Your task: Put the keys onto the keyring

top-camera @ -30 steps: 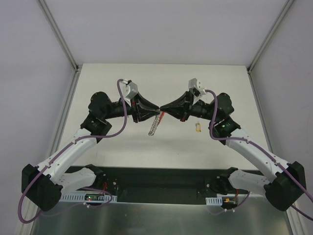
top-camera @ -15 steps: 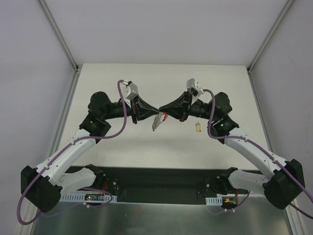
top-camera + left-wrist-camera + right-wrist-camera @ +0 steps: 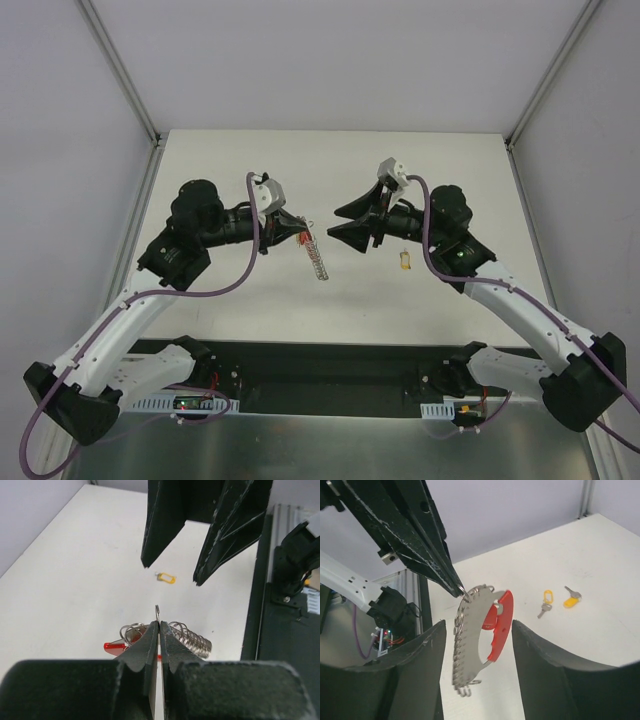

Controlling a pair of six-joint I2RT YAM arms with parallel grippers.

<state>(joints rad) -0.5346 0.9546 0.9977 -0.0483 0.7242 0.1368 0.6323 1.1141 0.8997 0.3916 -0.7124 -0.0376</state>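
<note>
The keyring [image 3: 470, 640], a flat grey plate edged with wire rings and carrying a red curved clip [image 3: 501, 622], hangs from my left gripper [image 3: 459, 591]. That gripper [image 3: 158, 622] is shut on one wire ring at the keyring's top [image 3: 315, 256]. My right gripper [image 3: 479, 625] stands open, with the keyring hanging just beyond its fingertips [image 3: 420, 670] and touching neither. From above, the right gripper [image 3: 335, 221] sits just right of the left gripper [image 3: 300, 237]. Two keys with yellow heads [image 3: 546, 602] [image 3: 572, 600] lie on the table, one spot in the top view [image 3: 404, 261].
The white table [image 3: 250, 300] is walled in by grey panels on the left, right and back. A black strip with both arm bases [image 3: 330, 375] runs along the near edge. The keys lie under the right wrist.
My right gripper has opened and let go of the keyring. My left gripper closed on a ring and drew back left, so the keyring now hangs from it alone.
</note>
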